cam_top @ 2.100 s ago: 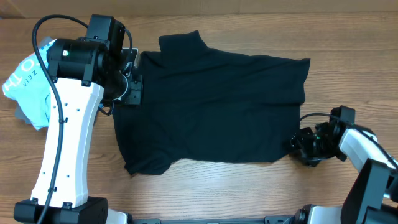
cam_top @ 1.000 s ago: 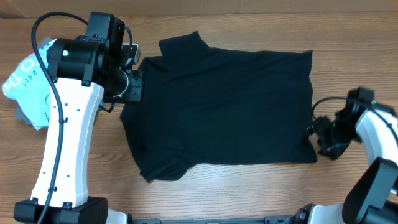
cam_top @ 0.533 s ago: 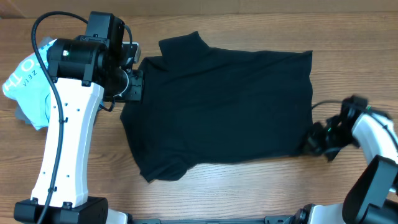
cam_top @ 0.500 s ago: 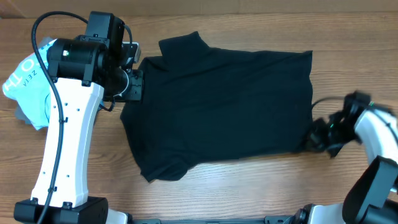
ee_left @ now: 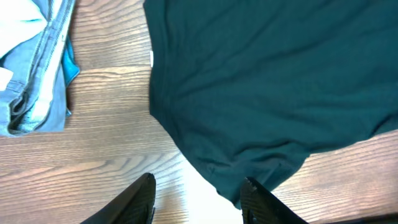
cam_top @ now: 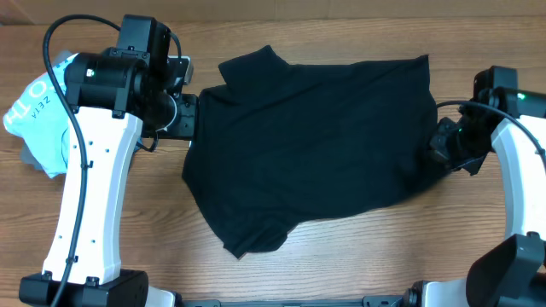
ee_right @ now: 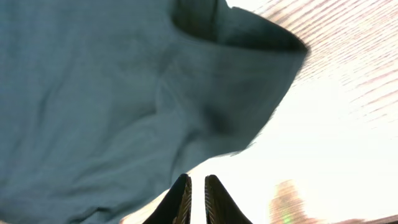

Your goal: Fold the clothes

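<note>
**White shells, black joints**

The left arm [cam_top: 94,196] is a long white link dotted with small dark screws. It has black round joint housings and a black cable [cam_top: 64,34] looping over its top. The right arm [cam_top: 520,170] is also white with black joints, and carries a small green light [cam_top: 518,95]. The left gripper [ee_left: 198,196] and right gripper [ee_right: 196,186] have black, tapered fingers.
</note>
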